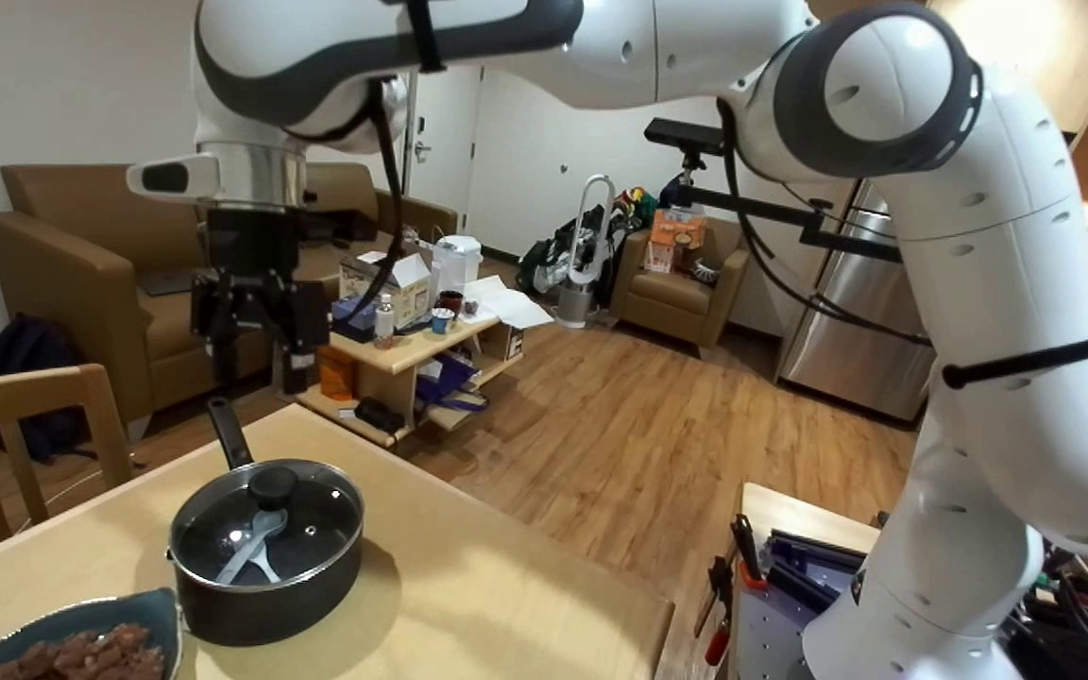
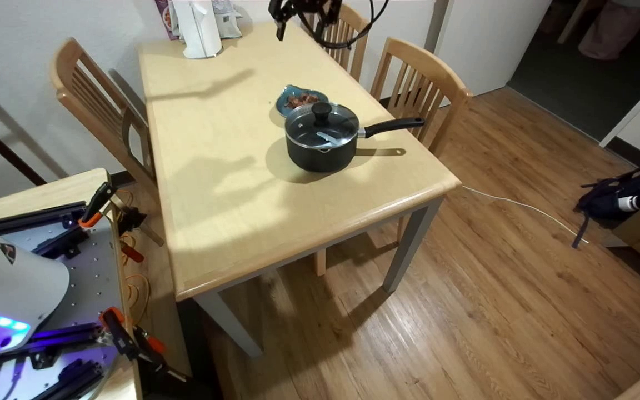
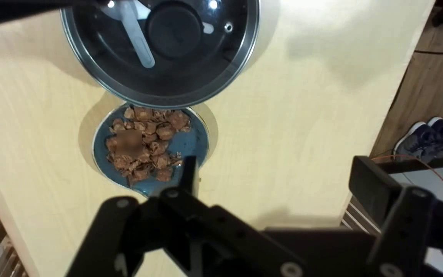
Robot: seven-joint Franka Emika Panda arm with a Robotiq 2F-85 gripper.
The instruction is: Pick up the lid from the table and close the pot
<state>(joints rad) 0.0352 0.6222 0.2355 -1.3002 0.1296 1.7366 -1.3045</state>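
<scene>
the clear glass lid [image 2: 323, 129] sits level on the black pot [image 2: 321, 161], covering its mouth, with the dark knob [image 2: 321, 111] at its centre pointing up. a pale grey utensil [image 1: 256, 550] shows through the glass. the pot's long handle [image 2: 395, 126] reaches toward a wooden chair [image 2: 431, 64]. just beside the pot on the pale bench [image 2: 225, 222] stands a teal dish [image 3: 191, 144] holding brown food [image 3: 148, 146]; in the wrist view the pot hides part of the dish's edge, so whether the two touch cannot be told.

the claw [image 3: 275, 175] hangs above the bench, away from the lid, its fingers [image 3: 189, 175] spread wide apart; in the wrist view one of them cuts across the dish's edge. in an exterior view the white arm [image 1: 997, 283] arches over the scene, with a brown sofa [image 1: 81, 236] beyond the bench. white packaging [image 2: 200, 30] stands at the bench's far end, by the wall [image 2: 98, 22], and a dark backpack [image 2: 625, 194] rests on the wooden floor [image 2: 492, 278].
</scene>
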